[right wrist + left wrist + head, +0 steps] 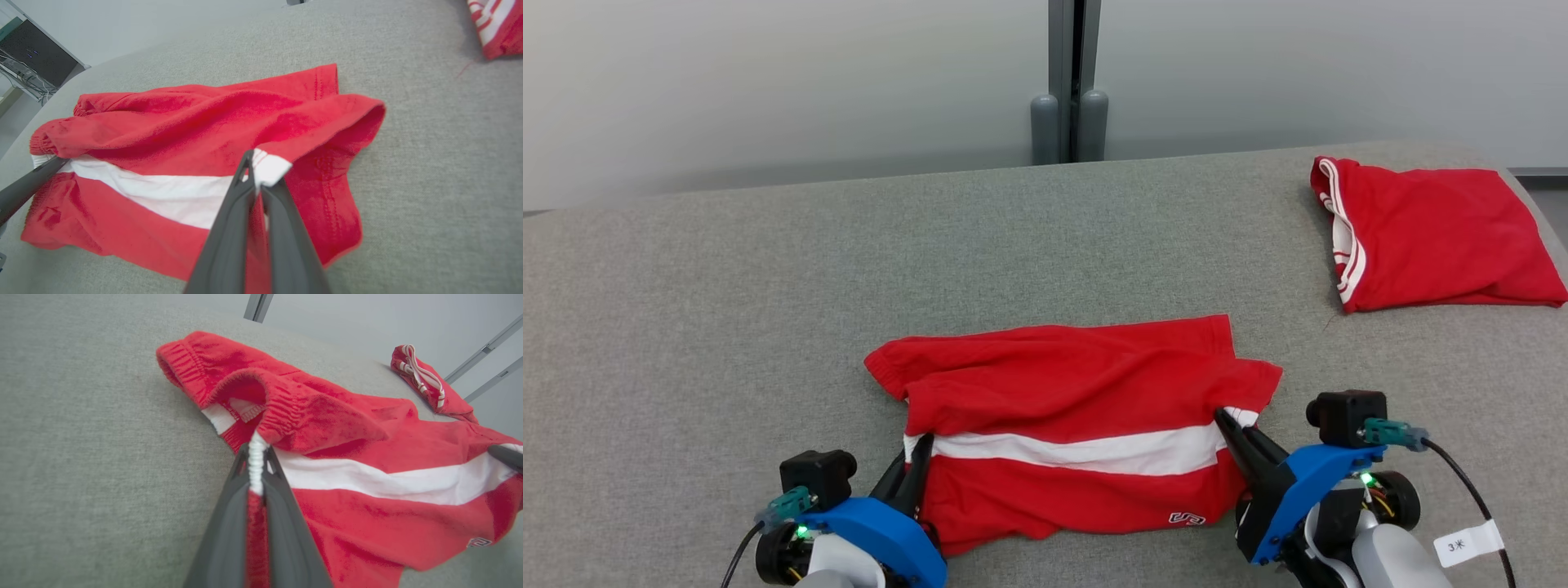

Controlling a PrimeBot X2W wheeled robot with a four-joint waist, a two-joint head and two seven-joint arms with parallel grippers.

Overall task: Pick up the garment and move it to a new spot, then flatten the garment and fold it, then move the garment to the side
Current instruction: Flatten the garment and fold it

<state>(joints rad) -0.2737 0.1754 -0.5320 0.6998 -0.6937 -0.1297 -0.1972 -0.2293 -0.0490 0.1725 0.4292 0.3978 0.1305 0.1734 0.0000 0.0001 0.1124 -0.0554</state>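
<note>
The garment (1062, 384) is a pair of red shorts with a white side stripe, lying rumpled on the grey surface in front of me. My left gripper (920, 451) is shut on its left end at the waistband, where white and red cloth is pinched between the fingers (256, 457). My right gripper (1223, 418) is shut on the right end at the leg hem, with the white stripe end caught between its fingers (255, 171). In each wrist view the other arm's dark finger (506, 456) (28, 188) touches the far end of the stripe.
A second red garment (1429, 233) with white stripes lies folded at the far right of the grey fabric surface (768, 310); it also shows as red cloth (425, 381) and a corner (496, 26). A pale wall with a grey post (1072, 82) stands behind.
</note>
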